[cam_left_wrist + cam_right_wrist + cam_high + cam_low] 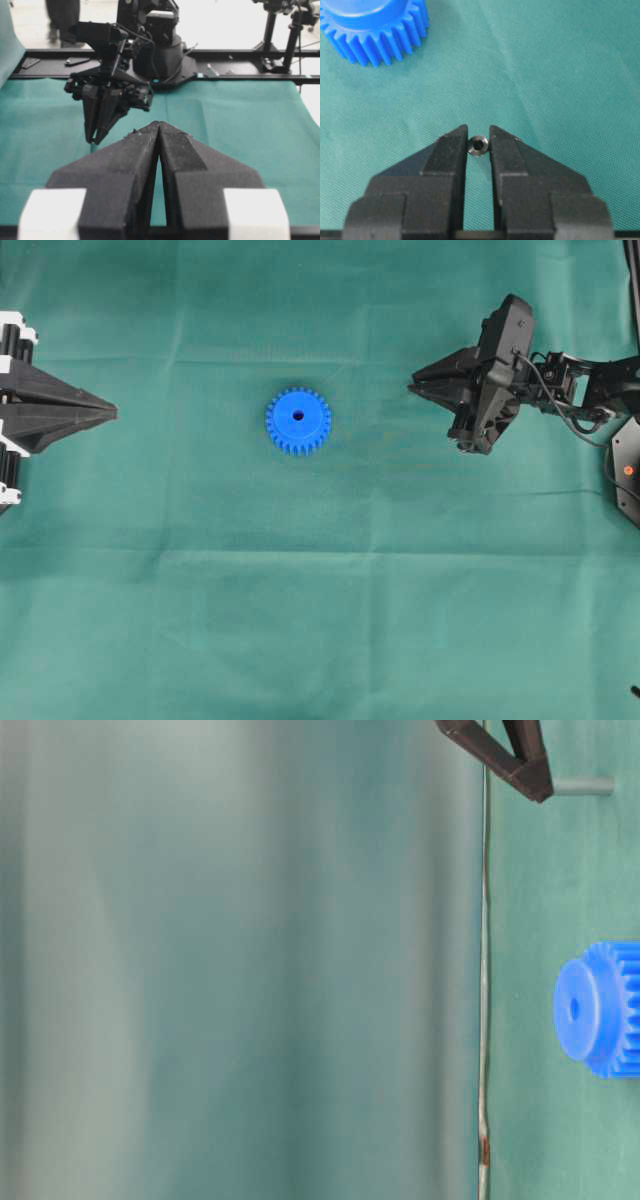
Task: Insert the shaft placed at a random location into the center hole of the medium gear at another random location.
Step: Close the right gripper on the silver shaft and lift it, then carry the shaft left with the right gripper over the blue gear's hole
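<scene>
Right wrist view: my right end effector [479, 137] is pinched on the shaft [478, 145] just right of mid-counter. Grasp step. Next I'd lift and carry to the medium gear [298, 421] mid-counter; left end effector [159, 131] is closed, empty.

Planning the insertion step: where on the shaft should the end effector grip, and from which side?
Grip the shaft near its upper end, coming from above with a finger on either side. It looks upright on the cloth, so its round sides face the right end effector, leaving the lower end free for the medium gear.
</scene>
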Tool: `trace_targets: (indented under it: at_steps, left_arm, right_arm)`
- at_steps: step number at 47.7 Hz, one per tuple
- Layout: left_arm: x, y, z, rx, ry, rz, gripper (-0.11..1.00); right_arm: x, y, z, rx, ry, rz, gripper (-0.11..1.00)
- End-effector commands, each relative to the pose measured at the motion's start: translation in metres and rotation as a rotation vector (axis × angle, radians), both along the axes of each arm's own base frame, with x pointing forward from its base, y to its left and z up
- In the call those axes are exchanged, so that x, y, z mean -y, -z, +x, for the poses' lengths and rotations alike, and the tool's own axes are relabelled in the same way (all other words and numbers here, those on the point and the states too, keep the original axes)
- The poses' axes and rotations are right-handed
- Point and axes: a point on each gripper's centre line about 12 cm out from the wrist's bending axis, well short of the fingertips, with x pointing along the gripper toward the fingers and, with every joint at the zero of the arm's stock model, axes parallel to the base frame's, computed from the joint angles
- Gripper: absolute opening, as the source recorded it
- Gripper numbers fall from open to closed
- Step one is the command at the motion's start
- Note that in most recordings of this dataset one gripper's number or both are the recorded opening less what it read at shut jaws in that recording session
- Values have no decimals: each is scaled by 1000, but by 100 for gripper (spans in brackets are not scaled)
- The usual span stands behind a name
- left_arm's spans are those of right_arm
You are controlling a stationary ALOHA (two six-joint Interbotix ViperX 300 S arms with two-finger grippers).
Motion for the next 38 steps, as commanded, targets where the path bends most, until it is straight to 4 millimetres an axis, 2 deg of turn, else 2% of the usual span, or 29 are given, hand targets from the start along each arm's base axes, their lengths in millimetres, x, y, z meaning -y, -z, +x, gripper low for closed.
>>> trace_targets:
  at_steps: [1, 6, 22, 38]
  left_arm:
    - [0, -8, 3, 17, 0, 0, 0]
    - [0, -7, 3, 11, 1, 1, 0]
    - [0, -7, 3, 9, 0, -2, 0]
    - [0, -6, 3, 6, 0, -2, 0]
  right_arm:
    - [3, -9, 6, 34, -2, -24, 13]
    - [3, -19, 8, 44, -5, -25, 13]
    - [2, -71, 12, 59, -13, -11, 13]
    - [2, -75, 11, 60, -15, -9, 13]
